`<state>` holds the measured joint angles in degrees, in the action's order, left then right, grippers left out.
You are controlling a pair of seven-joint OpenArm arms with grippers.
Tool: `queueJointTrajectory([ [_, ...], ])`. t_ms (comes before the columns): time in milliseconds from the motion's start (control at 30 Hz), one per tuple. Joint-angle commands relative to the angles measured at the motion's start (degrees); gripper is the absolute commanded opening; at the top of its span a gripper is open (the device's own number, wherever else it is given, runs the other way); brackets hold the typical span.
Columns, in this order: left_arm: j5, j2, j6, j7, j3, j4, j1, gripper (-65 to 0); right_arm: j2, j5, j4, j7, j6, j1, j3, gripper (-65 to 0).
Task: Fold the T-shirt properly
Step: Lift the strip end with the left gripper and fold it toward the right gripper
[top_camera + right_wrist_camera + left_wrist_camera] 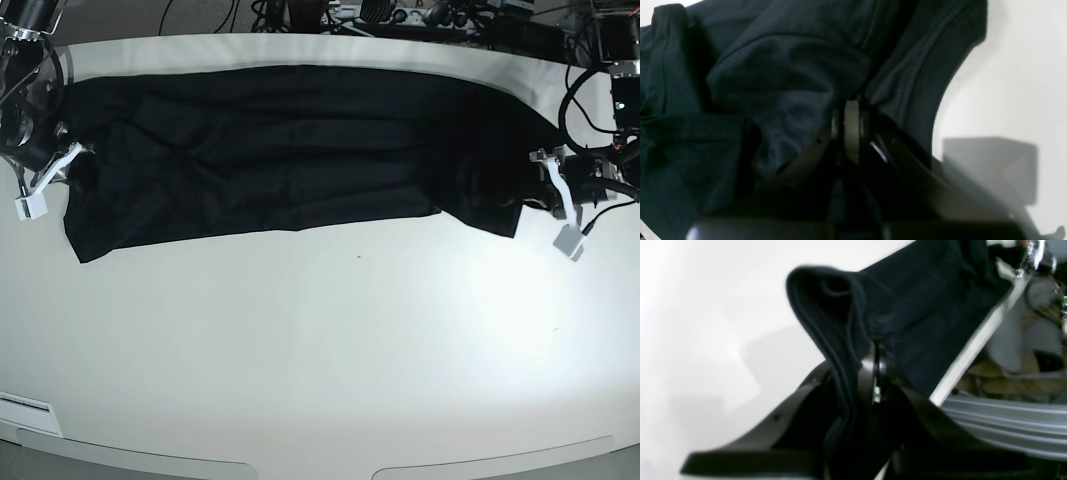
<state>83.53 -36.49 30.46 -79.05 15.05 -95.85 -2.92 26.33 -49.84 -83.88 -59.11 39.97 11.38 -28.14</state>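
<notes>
Two grips I see: left gripper (876, 350) pinched on the T-shirt (280, 150) at three o'clock, right gripper (850, 110) clamped on cloth at nine o'clock.

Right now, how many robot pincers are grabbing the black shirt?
2. The left pincer pinches the T-shirt at its right end in the base view, and the right pincer pinches its left end.
</notes>
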Motion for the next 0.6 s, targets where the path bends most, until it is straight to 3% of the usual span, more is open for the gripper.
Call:
queueJointTrajectory([
  [0, 1.5, -0.2, 0.4, 0.5, 0.5, -3.9, 0.9, -65.0, 1.1, 0.4, -0.4, -0.7, 0.0, -0.3, -0.3, -65.0],
  [167, 1.5, 4.3, 2.7, 0.2, 0.5, -14.4, 0.2, -65.0, 1.0, 0.4, -0.4, -1.6, 0.0, -0.2, -0.3, -65.0],
  [367, 1.5, 12.1, 3.1, 2.7, 0.5, -14.2, -1.7, -65.0, 1.0, 0.3, -0.4, -1.6, 0.0, -0.3, -0.3, -65.0],
  [567, -6.7, 19.8, 4.6, 10.3, 0.5, -9.6, -3.4, -65.0, 1.0, 0.2, -0.4, -1.6, 0.0, -0.3, -0.3, -65.0],
])
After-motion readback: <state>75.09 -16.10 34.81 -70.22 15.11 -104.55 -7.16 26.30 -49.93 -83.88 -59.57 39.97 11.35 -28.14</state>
